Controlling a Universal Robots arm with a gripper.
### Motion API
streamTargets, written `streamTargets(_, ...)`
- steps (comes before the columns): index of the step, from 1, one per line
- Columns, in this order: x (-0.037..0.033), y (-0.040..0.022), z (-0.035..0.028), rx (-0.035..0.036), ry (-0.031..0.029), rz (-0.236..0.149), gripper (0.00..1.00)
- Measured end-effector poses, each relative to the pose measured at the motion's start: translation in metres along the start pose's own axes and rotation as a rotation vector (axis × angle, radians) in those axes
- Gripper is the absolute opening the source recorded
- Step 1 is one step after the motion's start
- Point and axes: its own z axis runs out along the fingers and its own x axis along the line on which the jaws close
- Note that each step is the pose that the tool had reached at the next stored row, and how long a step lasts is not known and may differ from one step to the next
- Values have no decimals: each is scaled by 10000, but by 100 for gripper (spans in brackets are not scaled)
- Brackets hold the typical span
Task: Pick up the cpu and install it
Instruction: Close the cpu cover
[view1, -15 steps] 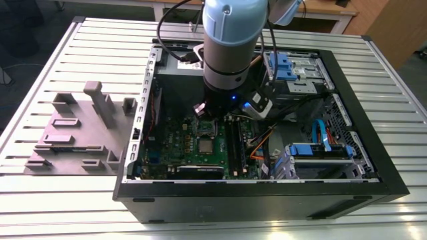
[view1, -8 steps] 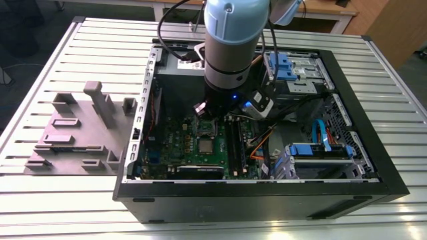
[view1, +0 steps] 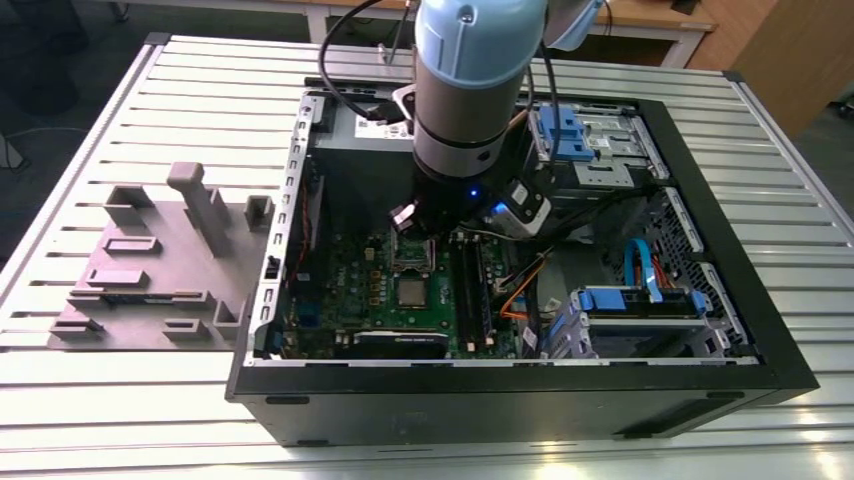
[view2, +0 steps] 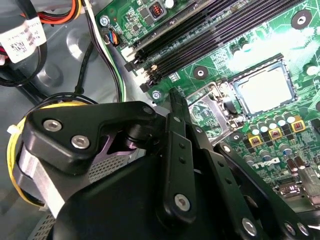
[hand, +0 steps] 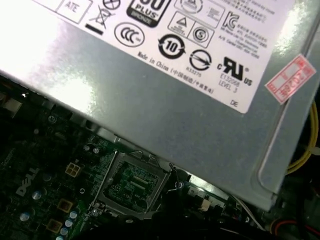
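The cpu (view1: 416, 291) is a small silvery square lying flat in the black socket on the green motherboard (view1: 347, 290) inside the open computer case. The second wrist view shows the cpu (view2: 263, 90) the same way, pale and level in its socket. The shiny socket frame (view1: 411, 250) is flipped open just behind it and appears in both wrist views (view2: 210, 112) (hand: 131, 182). My gripper (view1: 411, 222) hangs over that open frame, a short way from the cpu, and its black linkage (view2: 174, 97) shows nothing held.
The grey power supply (hand: 165, 75) with its label sits close behind the socket. Black memory slots (view2: 210, 35) run beside it. Orange and yellow cables (view1: 523, 285), blue drive bays (view1: 641, 300) and case walls (view1: 296, 200) hem the arm in. A grey fixture (view1: 160, 260) stands on the slatted table.
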Motion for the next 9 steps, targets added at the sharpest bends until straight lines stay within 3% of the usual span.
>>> streamTargets(9, -7, 4, 55, 0, 0, 39, 10)
